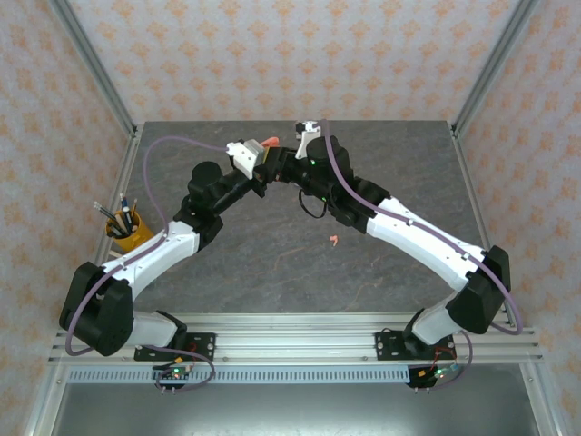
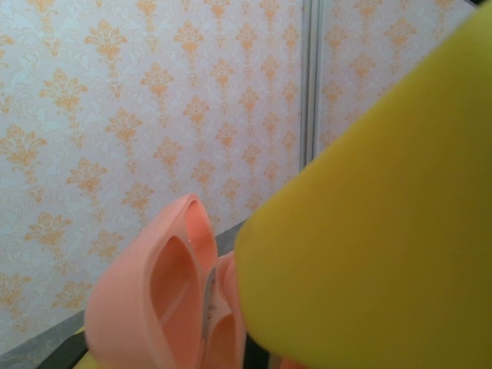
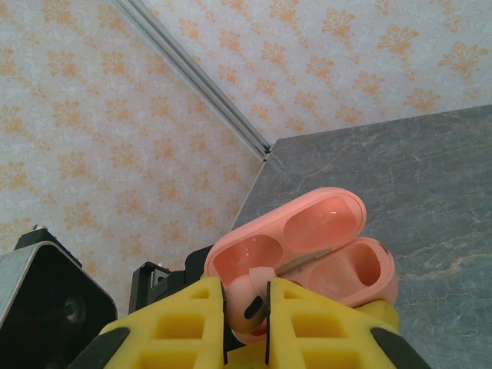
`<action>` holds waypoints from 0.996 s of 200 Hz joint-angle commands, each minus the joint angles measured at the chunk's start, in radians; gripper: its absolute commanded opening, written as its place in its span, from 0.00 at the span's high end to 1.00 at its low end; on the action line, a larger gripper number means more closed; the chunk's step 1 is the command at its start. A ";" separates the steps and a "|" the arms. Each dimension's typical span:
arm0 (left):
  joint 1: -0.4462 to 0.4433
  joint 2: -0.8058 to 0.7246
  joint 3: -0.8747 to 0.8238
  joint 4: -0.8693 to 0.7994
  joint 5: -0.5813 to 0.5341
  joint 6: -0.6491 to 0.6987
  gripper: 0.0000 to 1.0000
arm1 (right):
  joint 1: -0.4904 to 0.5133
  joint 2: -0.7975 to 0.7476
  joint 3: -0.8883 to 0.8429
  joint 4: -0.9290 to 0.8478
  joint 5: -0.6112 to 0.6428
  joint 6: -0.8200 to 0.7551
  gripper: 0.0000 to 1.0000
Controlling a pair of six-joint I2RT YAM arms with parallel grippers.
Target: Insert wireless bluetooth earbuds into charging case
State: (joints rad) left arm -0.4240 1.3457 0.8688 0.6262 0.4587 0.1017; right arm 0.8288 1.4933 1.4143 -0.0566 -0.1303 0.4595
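The coral-pink charging case point(image 3: 323, 238) hangs open above the far middle of the table, lid up and both wells showing. My left gripper point(image 2: 219, 319) is shut on the case point(image 2: 165, 300), with one yellow finger point(image 2: 369, 215) blurred close to the lens. My right gripper point(image 3: 246, 296) is shut on a coral-pink earbud point(image 3: 250, 301), which is pinched between the yellow fingers point(image 3: 188, 323) right at the case's near well. From above, both grippers meet at the case point(image 1: 270, 143). Another pink earbud point(image 1: 333, 241) lies loose on the table.
A yellow cup of pens point(image 1: 127, 229) stands at the left side of the grey table point(image 1: 272, 272). Patterned walls and metal frame posts point(image 1: 95, 73) close in the back and sides.
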 commanded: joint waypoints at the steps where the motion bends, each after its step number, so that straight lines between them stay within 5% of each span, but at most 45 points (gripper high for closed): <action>1: -0.007 -0.024 0.027 0.127 -0.028 -0.033 1.00 | 0.015 0.033 -0.006 -0.150 -0.006 -0.003 0.81; 199: -0.006 -0.038 0.002 0.122 -0.017 -0.041 1.00 | 0.007 0.064 0.115 -0.207 0.065 0.071 0.60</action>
State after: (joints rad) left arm -0.4255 1.3457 0.8616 0.6182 0.4370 0.0761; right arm 0.8371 1.5391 1.5131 -0.1856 -0.0742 0.5011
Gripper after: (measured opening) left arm 0.245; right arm 0.383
